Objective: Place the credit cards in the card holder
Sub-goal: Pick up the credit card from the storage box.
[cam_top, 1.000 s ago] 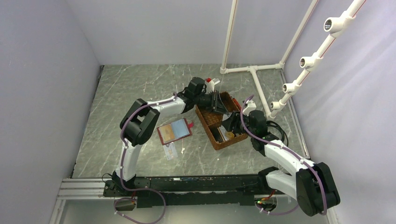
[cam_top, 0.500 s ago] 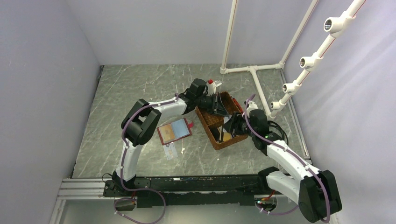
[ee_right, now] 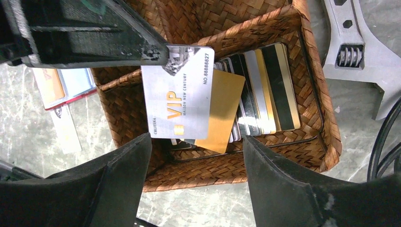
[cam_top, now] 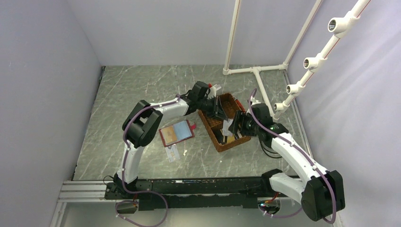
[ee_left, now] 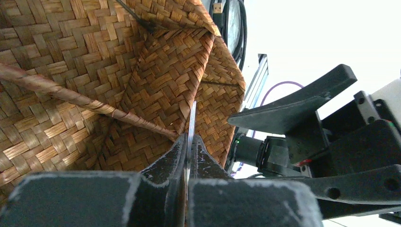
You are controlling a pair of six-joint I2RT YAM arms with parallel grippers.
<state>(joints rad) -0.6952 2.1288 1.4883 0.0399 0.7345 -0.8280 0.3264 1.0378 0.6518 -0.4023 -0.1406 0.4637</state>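
Observation:
My left gripper (cam_top: 221, 115) (ee_left: 190, 140) is shut on a silver VIP card (ee_right: 177, 94), one of the credit cards, seen edge-on (ee_left: 191, 124) between its jaws in the left wrist view. It holds the card over the brown woven basket (cam_top: 220, 144). More credit cards lie in the basket's near compartment: a gold one (ee_right: 223, 111) and several with black stripes (ee_right: 267, 90). My right gripper (cam_top: 235, 124) (ee_right: 197, 143) hangs open over that compartment, holding nothing, close beside the held card. The red card holder (cam_top: 176, 133) lies open on the table left of the basket, with cards in it.
A single pale card (cam_top: 173, 152) lies on the table in front of the card holder. A white pipe frame (cam_top: 257, 78) stands behind and right of the basket. A grey wrench-like tool (ee_right: 352, 42) lies beside the basket's rim (ee_right: 326, 118).
My left gripper has closed on the silver card in the basket. My right gripper has opened wider and shifted slightly right over the basket's card compartment.

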